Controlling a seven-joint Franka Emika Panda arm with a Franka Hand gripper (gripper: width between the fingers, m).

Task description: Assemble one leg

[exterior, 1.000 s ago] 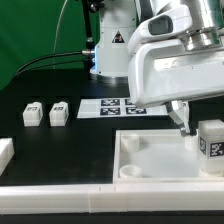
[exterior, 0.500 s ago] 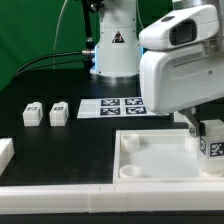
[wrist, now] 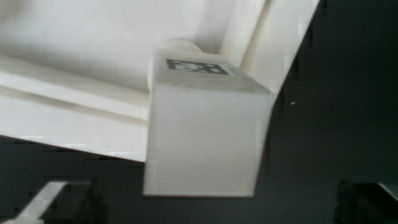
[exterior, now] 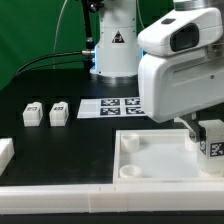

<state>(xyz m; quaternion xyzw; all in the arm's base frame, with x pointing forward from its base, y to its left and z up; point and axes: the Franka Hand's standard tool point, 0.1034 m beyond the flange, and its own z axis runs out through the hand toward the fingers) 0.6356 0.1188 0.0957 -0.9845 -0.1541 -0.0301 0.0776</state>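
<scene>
we see leg [exterior: 212, 140] upright in tray [exterior: 150, 168] corner, at exterior view's right. whether seated in socket, we cannot tell. end effector [wrist: 208, 203] wide, holds nothing. fingers [wrist: 54, 200] stand apart from leg on both sides. leg lies just ahead, in line with gap, long axis vertical. we judge next move: advance, close on side faces. two other legs [exterior: 58, 113] well apart on desk [exterior: 60, 142].

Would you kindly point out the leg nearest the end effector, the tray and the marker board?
leg [exterior: 212, 141]: exterior view, its front face.
tray [exterior: 160, 161]: exterior view, its bare floor.
marker board [exterior: 110, 106]: exterior view, its middle.
</scene>
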